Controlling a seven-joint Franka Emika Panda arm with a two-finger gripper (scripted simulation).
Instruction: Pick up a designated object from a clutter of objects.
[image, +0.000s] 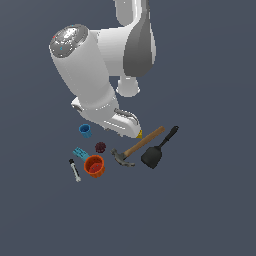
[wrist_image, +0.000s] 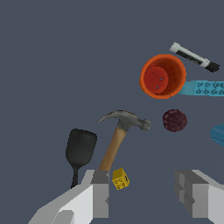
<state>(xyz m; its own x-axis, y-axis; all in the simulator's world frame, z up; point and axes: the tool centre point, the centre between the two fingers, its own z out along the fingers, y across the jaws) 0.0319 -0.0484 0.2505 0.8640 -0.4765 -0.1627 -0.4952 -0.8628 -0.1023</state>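
The orange-red cup (image: 94, 166) stands upright at the front of the clutter; the wrist view looks into its round rim (wrist_image: 162, 76). My gripper (wrist_image: 146, 197) is open and empty, its two fingers (wrist_image: 100, 199) wide apart, above the yellow block (wrist_image: 120, 179) and the hammer's handle end, well away from the cup. The maroon ball (image: 100, 147) (wrist_image: 175, 120) lies between the cup and the blue cup (image: 85, 131). In the exterior view the white hand (image: 117, 120) hides my fingertips.
The wooden-handled hammer (image: 142, 143) (wrist_image: 114, 142) lies to the exterior view's right of the cup, the black spatula (image: 152, 156) (wrist_image: 80, 148) beyond it. A cyan piece (image: 80, 153) (wrist_image: 205, 88) touches the cup's side. A black-and-white marker (image: 74, 170) (wrist_image: 194, 57) lies just past it.
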